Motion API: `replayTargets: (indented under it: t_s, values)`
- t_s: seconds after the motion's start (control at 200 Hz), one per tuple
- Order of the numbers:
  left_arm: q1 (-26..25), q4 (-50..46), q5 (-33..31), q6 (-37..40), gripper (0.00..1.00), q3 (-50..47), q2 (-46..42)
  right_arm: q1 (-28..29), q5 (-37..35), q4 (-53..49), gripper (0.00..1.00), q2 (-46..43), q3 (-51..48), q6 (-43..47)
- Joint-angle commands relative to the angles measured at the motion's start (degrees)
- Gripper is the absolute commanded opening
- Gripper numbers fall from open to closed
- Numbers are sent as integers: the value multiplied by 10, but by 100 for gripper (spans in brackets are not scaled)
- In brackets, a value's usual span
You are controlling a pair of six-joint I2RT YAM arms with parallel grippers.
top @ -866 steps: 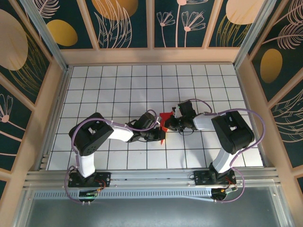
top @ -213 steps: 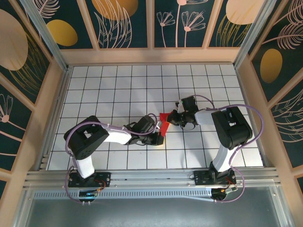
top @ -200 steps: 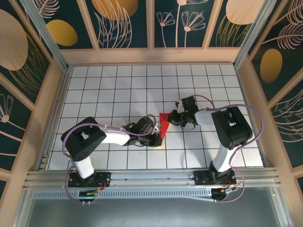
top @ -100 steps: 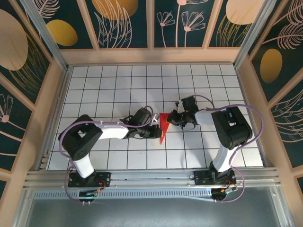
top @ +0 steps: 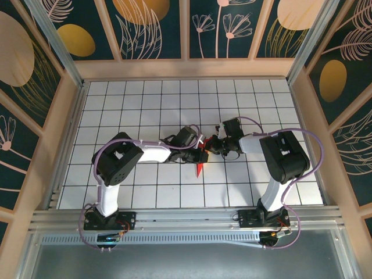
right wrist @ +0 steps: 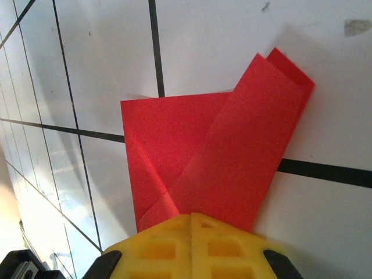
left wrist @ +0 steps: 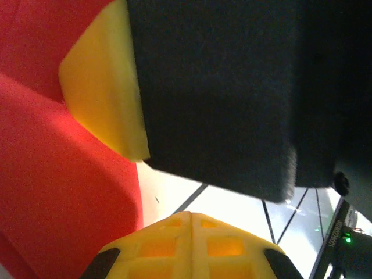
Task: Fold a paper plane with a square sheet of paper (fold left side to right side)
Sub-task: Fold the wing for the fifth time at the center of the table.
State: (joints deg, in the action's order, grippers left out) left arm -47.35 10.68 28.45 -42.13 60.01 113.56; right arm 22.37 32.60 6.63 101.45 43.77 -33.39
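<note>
- the left gripper (top: 195,153) reaches in from the left, low over the middle of the tabletop (top: 145,104). its yellow fingers are closed against each other with nothing between them. in the left wrist view the red sheet of paper (left wrist: 52,192) lies right beside them. closed fingers make a blunt tool, so i judge it is set there to push or crease the paper, not to lift it.
- the sheet of paper lies flat on the white grid between the two grippers. it is not a plain square: in the right wrist view a long flap crosses diagonally over a wider layer, with a doubled corner at its far end. from above, a red point shows just below the left gripper and a sliver shows between the two grippers. the arms hide the rest.
- the right gripper (right wrist: 190,218) comes in from the right, and its fingers are closed too, meeting along a seam. their tip sits on the near edge of the paper, where the flap and the under layer converge. i judge this is an anchor, pinning the sheet so it does not slide while the other side is worked. how hard it presses i cannot tell.
- thin paper on smooth tiles probably slips easily, so one arm holding while the other folds left over right makes sense here.
</note>
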Motion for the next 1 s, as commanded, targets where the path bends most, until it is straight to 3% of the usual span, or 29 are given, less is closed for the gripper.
replayTargets:
  t_s: [0.0,0.545,0.996]
  values:
    - [1,-28,-8,23,0,18,14,-6,-40,-43,0,15,-10,4]
    - [-22,-111,-32,108,0,-13,-1,-6,-49,-58,0,19,-6,11]
    - [-54,-85,-27,105,0,-122,-69,-6,-54,-65,0,19,-5,15]
